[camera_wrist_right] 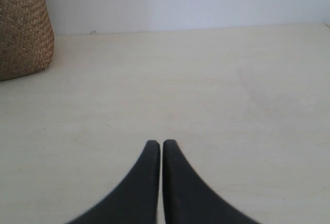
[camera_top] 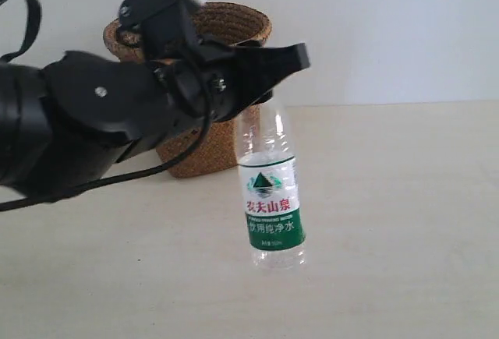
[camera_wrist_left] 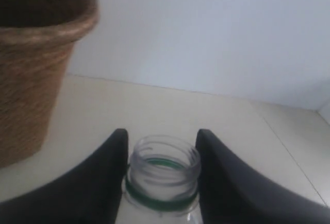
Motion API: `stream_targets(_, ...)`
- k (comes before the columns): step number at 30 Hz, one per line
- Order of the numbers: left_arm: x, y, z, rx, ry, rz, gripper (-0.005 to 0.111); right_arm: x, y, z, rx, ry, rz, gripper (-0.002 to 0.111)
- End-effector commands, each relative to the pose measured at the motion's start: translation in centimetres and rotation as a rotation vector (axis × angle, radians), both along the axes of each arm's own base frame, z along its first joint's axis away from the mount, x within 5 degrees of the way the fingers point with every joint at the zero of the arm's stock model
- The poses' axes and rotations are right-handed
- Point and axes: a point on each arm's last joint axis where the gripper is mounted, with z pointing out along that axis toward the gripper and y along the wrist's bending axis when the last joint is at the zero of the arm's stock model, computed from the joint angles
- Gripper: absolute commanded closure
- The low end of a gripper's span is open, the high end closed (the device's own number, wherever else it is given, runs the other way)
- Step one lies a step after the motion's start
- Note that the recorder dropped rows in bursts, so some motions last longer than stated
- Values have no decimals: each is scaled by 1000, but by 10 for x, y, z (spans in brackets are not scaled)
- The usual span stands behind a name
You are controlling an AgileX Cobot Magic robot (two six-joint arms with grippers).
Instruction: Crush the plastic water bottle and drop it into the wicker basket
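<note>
Pale tabletop: left hand grips bottle neck (basket behind).

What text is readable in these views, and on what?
"农夫山泉": red characters on the white part of the label of the plastic water bottle.
"饮用纯净水": white characters on the label's green band.
The small line under the red characters and the fine print at the label's foot are too blurred to read.
The wicker basket carries no text, and neither wrist view shows any.
</note>
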Motion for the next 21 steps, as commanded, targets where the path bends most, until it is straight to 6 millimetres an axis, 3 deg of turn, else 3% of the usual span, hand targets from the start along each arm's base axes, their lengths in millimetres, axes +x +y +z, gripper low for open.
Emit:
stream_targets(1,-10,44,-18,-115,124,242,103,0,0,1,1,-9,-2,108)
stream_targets(6,-22,83,-46,-269,236,434,103,0,0,1,1,-9,-2,108)
stream_targets(13,-55,128,-107,-550,458,741,103,0,0,1,1,-9,-2,108)
stream_targets(21,-74,136,-131,-477,610,742,103,0,0,1,1,-9,-2,108)
